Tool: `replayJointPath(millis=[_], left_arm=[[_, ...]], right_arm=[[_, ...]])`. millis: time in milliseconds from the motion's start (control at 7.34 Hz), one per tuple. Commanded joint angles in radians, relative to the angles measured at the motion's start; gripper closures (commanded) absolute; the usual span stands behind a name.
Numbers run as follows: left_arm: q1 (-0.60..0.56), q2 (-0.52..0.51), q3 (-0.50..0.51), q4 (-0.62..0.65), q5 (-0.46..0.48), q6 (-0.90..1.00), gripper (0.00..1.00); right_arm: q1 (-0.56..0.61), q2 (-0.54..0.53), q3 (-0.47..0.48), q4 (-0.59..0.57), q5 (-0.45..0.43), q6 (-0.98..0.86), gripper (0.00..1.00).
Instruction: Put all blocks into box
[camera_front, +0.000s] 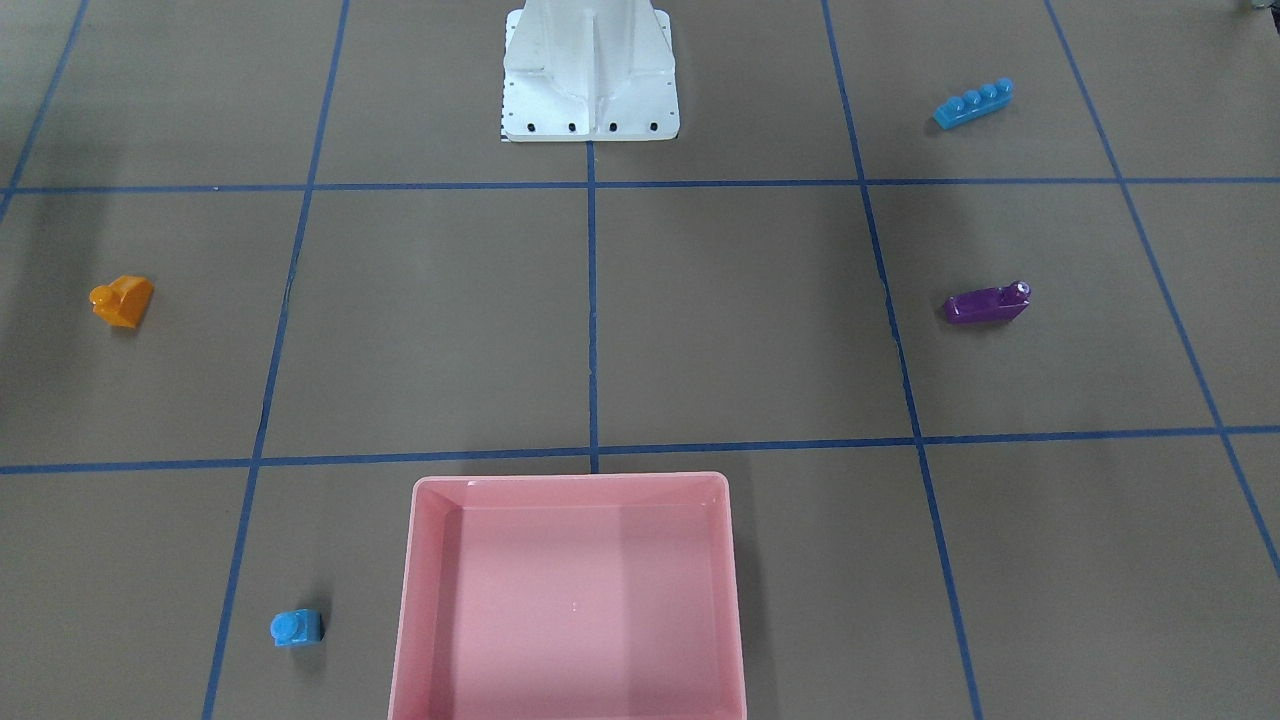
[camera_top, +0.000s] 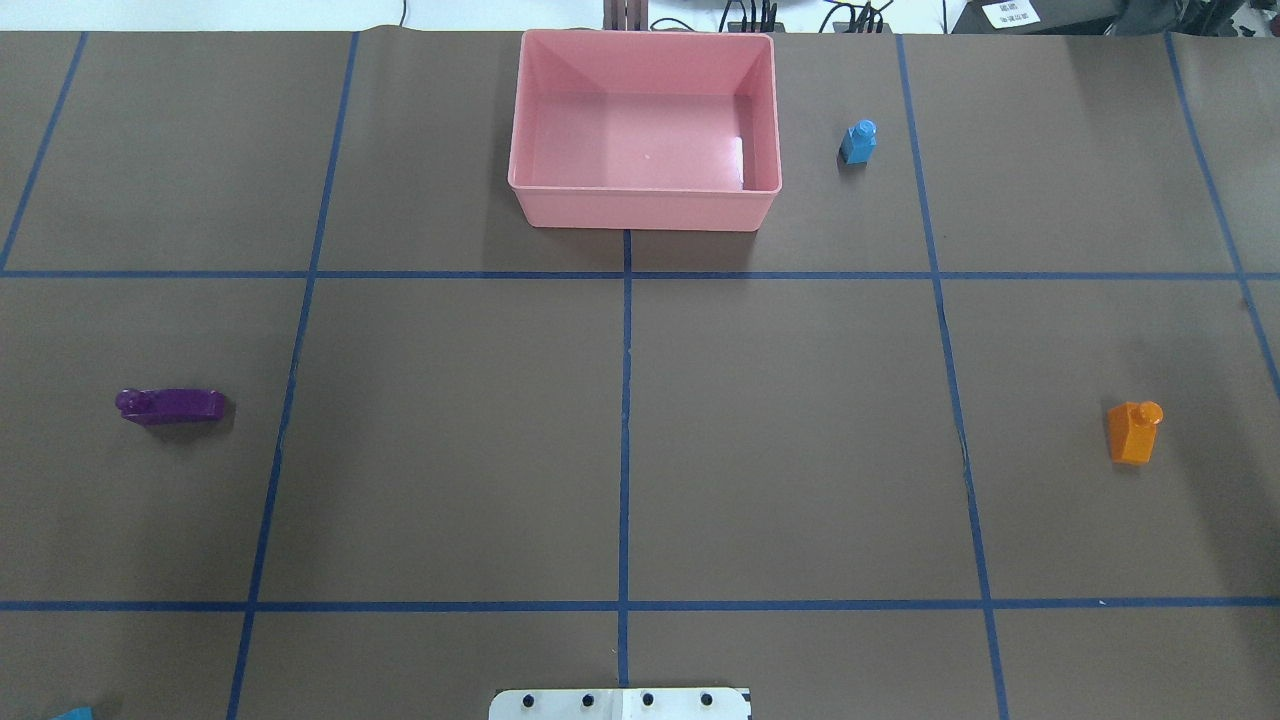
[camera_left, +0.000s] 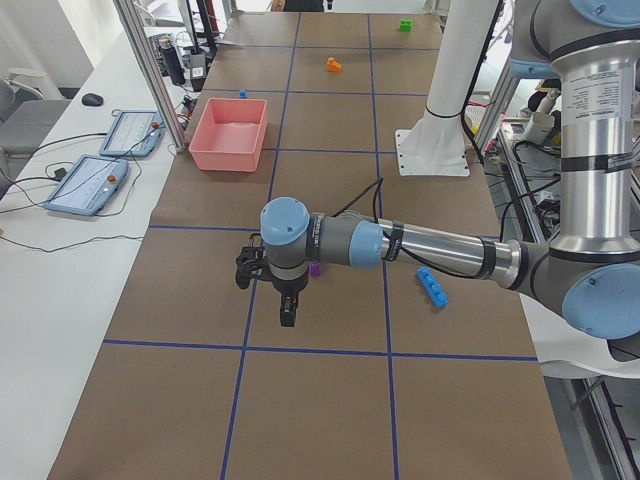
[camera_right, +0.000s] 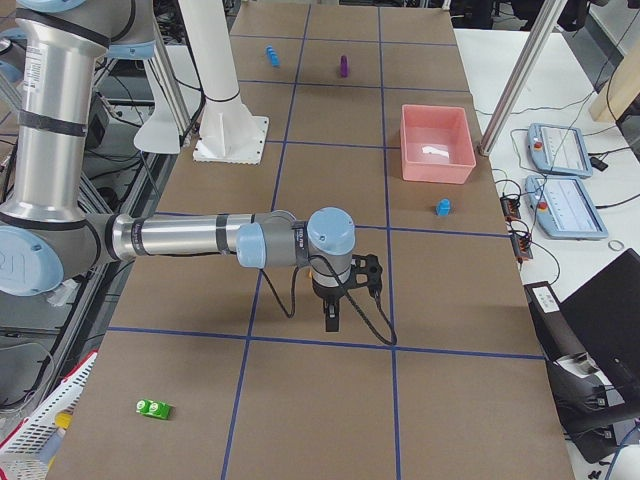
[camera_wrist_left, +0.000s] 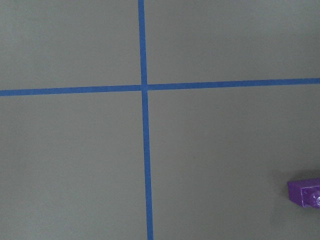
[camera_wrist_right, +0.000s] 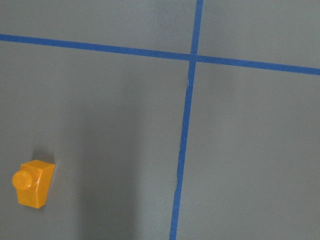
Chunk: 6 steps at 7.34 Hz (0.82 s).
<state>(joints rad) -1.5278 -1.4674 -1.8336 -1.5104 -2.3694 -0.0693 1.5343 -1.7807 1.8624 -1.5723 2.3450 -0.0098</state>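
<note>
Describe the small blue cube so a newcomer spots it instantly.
Find the pink box at the edge of the table opposite the robot. Just beside it, toward the robot's right, stands the small blue cube, not touching it. It has one stud and is the only block near the box; the other blue one is a long four-stud bar.

Pink box (camera_front: 570, 482), small blue cube (camera_front: 296, 628) near it, orange block (camera_front: 122, 300), purple block (camera_front: 986, 303), long blue bar (camera_front: 973, 103), green brick (camera_right: 154, 408), scattered outside

Cube (camera_top: 858, 141) right of box (camera_top: 640, 205); bar (camera_front: 973, 104), sloped brick (camera_top: 170, 405) left; second sloped brick (camera_top: 1134, 432) right.
</note>
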Motion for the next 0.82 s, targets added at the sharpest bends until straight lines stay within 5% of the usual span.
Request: replayJointPath(millis=[0,681], left_arm=[[0.0,0.039,0.002,-0.023,-0.004,0.0,0.0],[0.0,0.047,-0.007,-0.04,-0.004,0.0,0.0]], right_arm=[[0.003,-0.003,-0.002,0.0,0.005,0.001,0.0],[-0.005,0.009,-0.034,0.002,0.002,-0.002,0.0]])
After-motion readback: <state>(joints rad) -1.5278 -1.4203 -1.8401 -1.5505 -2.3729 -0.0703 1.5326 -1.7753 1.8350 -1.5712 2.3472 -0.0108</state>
